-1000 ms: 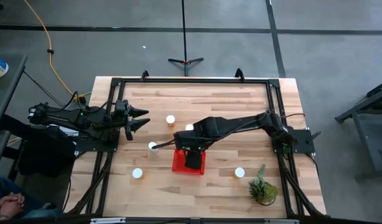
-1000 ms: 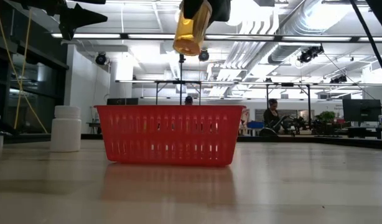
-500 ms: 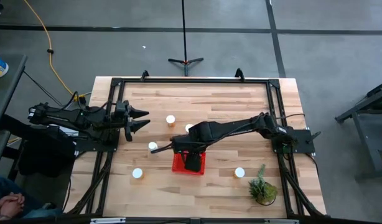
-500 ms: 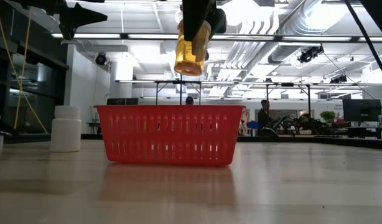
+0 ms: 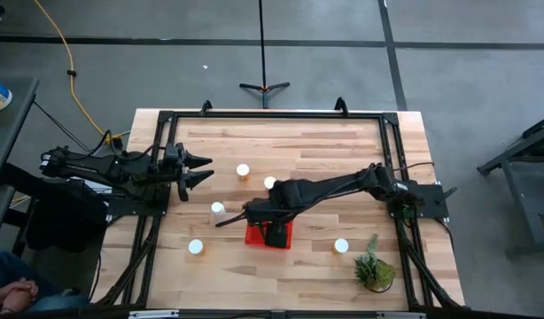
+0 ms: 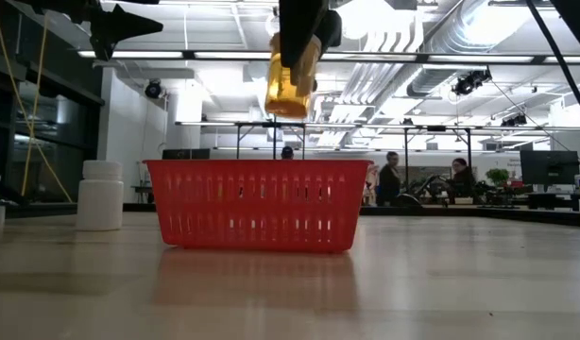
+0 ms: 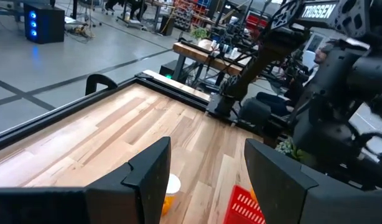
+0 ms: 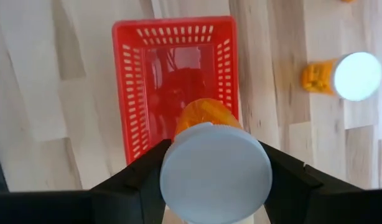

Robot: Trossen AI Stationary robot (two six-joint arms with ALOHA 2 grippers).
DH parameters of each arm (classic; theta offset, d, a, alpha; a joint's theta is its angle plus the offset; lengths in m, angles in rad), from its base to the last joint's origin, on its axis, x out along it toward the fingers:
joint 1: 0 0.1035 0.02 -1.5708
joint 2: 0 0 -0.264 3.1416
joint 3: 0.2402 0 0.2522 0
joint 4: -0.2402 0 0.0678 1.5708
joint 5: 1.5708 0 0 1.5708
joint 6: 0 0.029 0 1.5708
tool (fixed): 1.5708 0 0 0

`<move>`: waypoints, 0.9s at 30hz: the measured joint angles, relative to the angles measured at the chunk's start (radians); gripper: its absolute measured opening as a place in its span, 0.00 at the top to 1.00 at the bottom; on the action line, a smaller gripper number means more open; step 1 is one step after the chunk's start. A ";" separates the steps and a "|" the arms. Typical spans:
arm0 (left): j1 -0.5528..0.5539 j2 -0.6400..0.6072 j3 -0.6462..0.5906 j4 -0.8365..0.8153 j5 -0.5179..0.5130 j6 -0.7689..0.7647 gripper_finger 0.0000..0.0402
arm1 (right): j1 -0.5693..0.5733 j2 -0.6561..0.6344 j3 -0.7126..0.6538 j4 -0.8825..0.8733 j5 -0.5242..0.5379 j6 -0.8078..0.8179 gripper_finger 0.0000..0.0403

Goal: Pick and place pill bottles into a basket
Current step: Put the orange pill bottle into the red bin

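From above, I see my right gripper [image 5: 270, 223] poised directly over the red basket [image 5: 254, 236], its fingers [image 8: 125, 183] clamped on an orange pill bottle [image 8: 206, 140] whose white cap faces the wrist camera. At table height the held bottle [image 6: 286, 80] hangs in the air above the basket [image 6: 257, 217], clear of its rim, with its bottom end pointing down. Looking past the cap in the right wrist view, I see the basket [image 8: 125, 93] lying straight below the bottle on the wooden table [image 5: 325, 151]. Another orange bottle with a white cap [image 8: 343, 76] stands on the boards just beside the basket. The overhead view shows four more white caps on the table: one near the middle [image 5: 243, 170], one close to the right arm [image 5: 270, 182], one just beside the basket's left end [image 5: 217, 209] and one toward the front left [image 5: 196, 248]; a further cap [image 5: 341, 245] sits right of the basket, near a small green plant [image 5: 375, 266]. My left gripper [image 5: 201, 169] waits over the table's left edge, well apart from the basket, its fingers [image 7: 150, 171] spread and holding nothing. A whitish bottle [image 6: 100, 196] stands left of the basket in the low view. People [image 6: 391, 179] show in the room far behind.
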 joint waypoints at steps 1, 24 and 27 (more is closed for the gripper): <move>0.000 0.000 0.000 0.000 0.000 0.000 0.41 | 0.001 0.010 0.000 -0.001 -0.003 -0.007 0.50; 0.000 0.000 0.000 -0.023 0.000 0.000 0.41 | 0.004 0.092 0.000 0.061 0.010 -0.091 0.50; 0.000 0.000 0.000 -0.023 0.001 0.000 0.41 | 0.004 0.095 0.000 0.077 0.005 -0.091 0.50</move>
